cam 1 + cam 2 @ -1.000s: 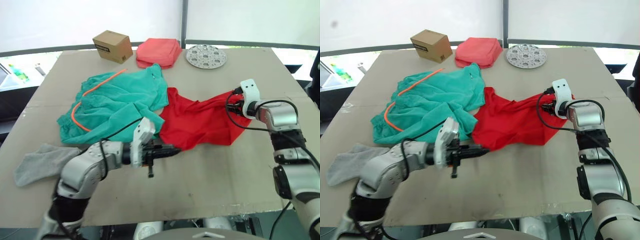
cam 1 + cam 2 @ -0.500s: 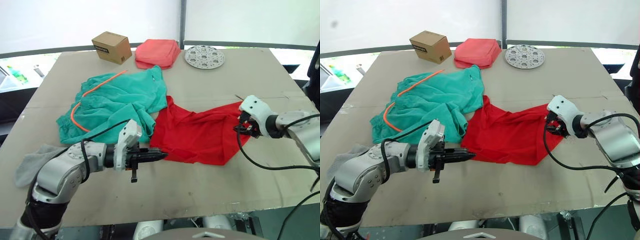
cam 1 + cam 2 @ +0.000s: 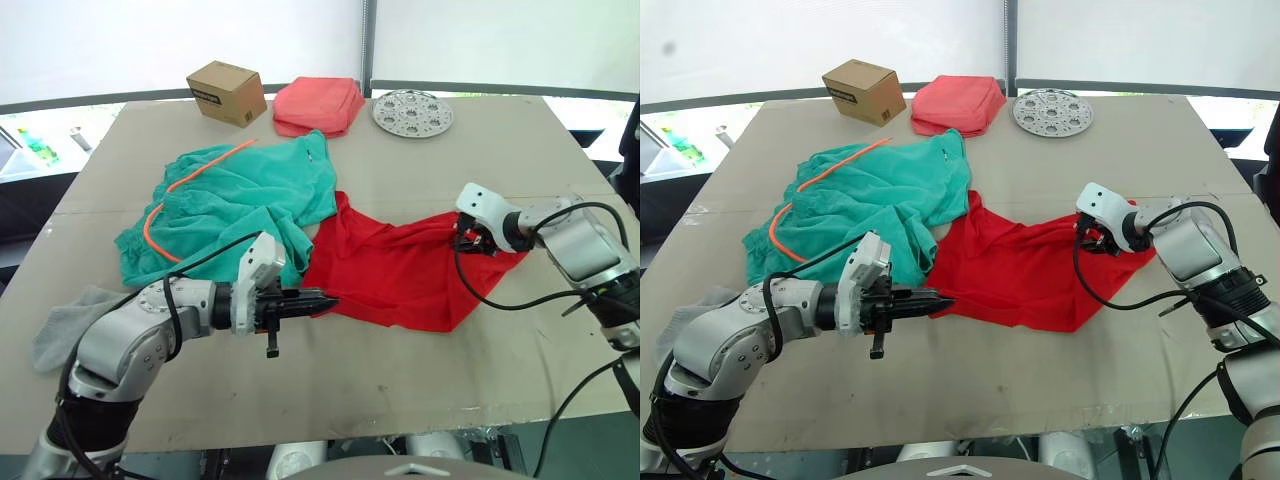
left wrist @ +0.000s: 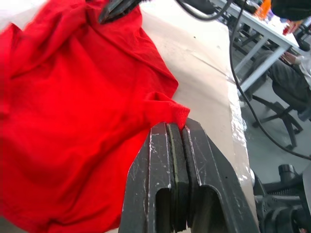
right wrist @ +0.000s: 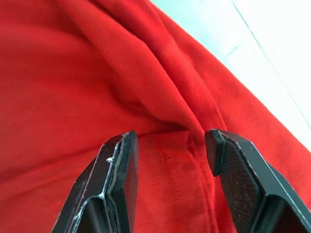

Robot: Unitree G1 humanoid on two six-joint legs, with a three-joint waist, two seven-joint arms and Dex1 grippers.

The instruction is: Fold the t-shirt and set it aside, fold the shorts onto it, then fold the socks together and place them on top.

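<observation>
The red t-shirt (image 3: pixel 400 275) lies crumpled mid-table, its left part overlapped by the teal shorts (image 3: pixel 240 195) with their orange cord. My left gripper (image 3: pixel 326 299) is shut on the t-shirt's near left hem, and the left wrist view shows the red edge (image 4: pixel 171 108) pinched at the fingertips (image 4: pixel 160 133). My right gripper (image 3: pixel 463 240) rests on the t-shirt's right side, open, with a raised fold of red cloth (image 5: pixel 160 102) between its fingers (image 5: pixel 121 155). A grey sock (image 3: pixel 68 322) lies at the near left edge.
At the back stand a cardboard box (image 3: pixel 226 92), a folded coral-pink cloth (image 3: pixel 318 105) and a round perforated metal disc (image 3: pixel 412 112). Bare cardboard tabletop (image 3: pixel 400 380) runs along the near side and the right.
The right gripper swung down toward the near side, then came back in over the shirt's right side. The shirt has spread wider and flatter. The left gripper keeps its hold on the hem.
</observation>
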